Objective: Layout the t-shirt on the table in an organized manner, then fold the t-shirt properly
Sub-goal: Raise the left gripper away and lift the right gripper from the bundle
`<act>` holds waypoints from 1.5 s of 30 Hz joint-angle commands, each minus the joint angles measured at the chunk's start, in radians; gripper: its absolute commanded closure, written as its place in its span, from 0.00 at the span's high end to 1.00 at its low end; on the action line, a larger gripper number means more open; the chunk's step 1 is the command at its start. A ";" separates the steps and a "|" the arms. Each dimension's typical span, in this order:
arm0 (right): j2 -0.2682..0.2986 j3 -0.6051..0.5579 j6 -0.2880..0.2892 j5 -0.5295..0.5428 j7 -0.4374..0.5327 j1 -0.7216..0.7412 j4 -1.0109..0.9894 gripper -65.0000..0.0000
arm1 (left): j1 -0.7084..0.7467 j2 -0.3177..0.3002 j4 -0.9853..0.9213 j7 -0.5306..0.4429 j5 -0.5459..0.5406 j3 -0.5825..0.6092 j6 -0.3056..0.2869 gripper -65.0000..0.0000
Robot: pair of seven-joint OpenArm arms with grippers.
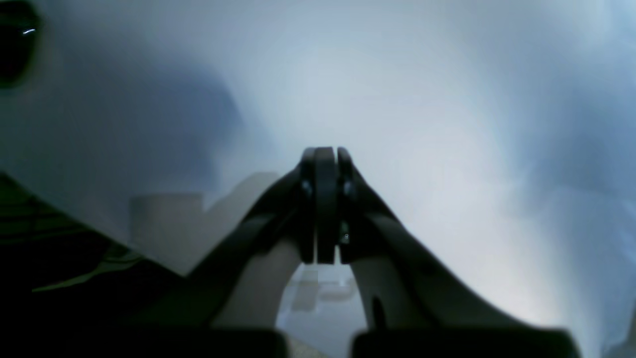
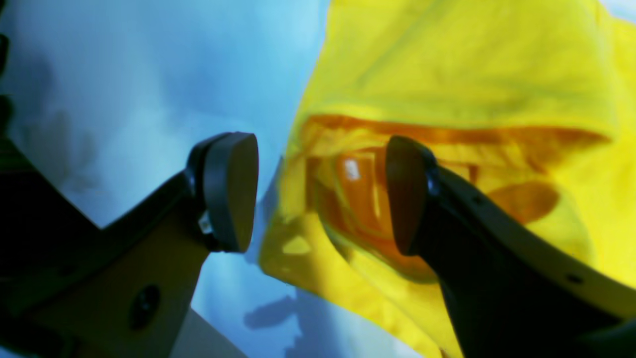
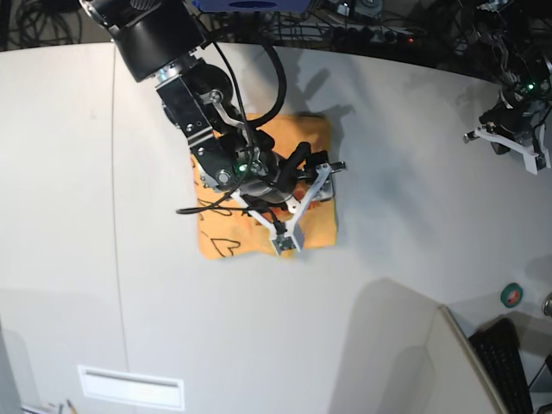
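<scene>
Folded orange-yellow t-shirt (image 3: 259, 194) is seen lying on the white table (image 3: 388, 216) beneath the right gripper (image 3: 309, 205), whose jaws are spread wide and empty, while the left gripper (image 1: 325, 164) is held clenched, well apart.

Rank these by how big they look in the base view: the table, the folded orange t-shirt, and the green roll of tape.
1. the table, filling most of the view
2. the t-shirt, a folded bundle partly hidden by the right gripper
3. the tape roll, tiny at the right edge
</scene>
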 commanded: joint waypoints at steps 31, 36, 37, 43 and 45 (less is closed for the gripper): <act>0.254 -0.022 -0.088 0.006 0.089 -0.005 0.141 0.00 | -0.011 -0.012 -0.017 -0.018 -0.004 -0.020 -0.001 0.00; 0.253 -0.115 -0.088 0.006 0.089 -0.037 0.155 0.00 | -0.011 -0.013 -0.047 -0.022 -0.004 -0.027 -0.001 0.00; 0.253 -0.143 -0.088 0.006 0.089 -0.038 0.155 0.00 | -0.011 -0.013 -0.057 -0.023 -0.004 -0.027 -0.001 0.00; 0.253 -0.257 -0.088 0.006 0.085 -0.065 0.193 0.00 | -0.011 -0.024 -0.077 -0.023 -0.004 -0.027 -0.001 0.00; 0.254 -0.283 -0.088 0.006 0.083 -0.083 0.215 0.00 | -0.011 -0.026 -0.078 -0.023 -0.004 -0.027 -0.001 0.00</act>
